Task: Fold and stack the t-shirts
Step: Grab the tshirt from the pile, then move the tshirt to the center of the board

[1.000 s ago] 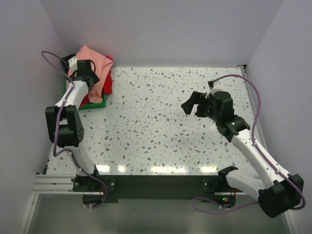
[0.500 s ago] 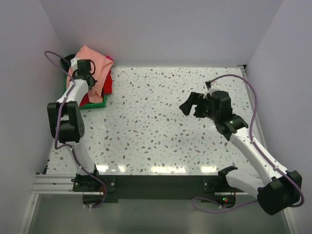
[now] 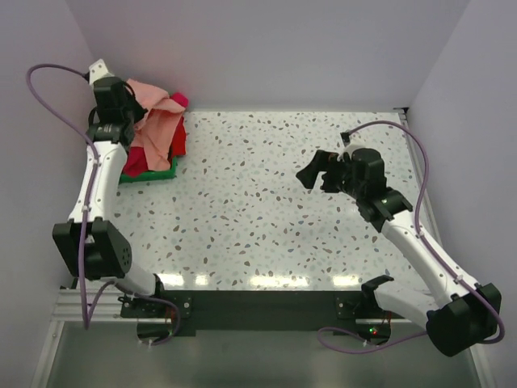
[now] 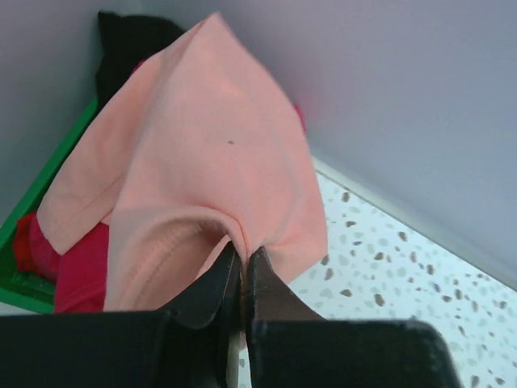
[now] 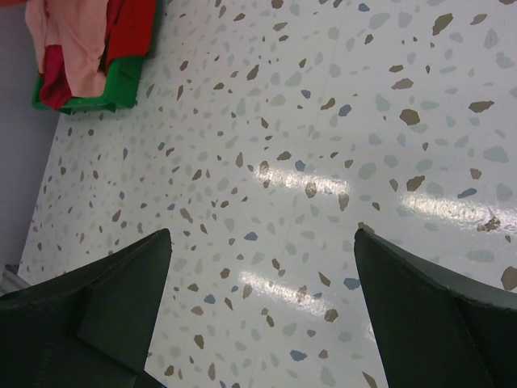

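Near the middle right of the speckled worktop point(image 3: 242, 210), the right arm point(image 3: 404, 230) holds the right jaws spread wide above the surface, gripping nothing. At the far left corner, the left arm point(image 3: 93, 174) reaches to the green tray point(image 5: 121, 85), where the left jaws are pressed together on a fold of the salmon-pink t-shirt point(image 4: 202, 162), which drapes from the pinch over the pile. Beneath it in the tray lie a magenta-pink t-shirt point(image 4: 81, 271), a red t-shirt point(image 3: 178, 142) and, farthest back against the wall, a black t-shirt point(image 4: 133, 40).
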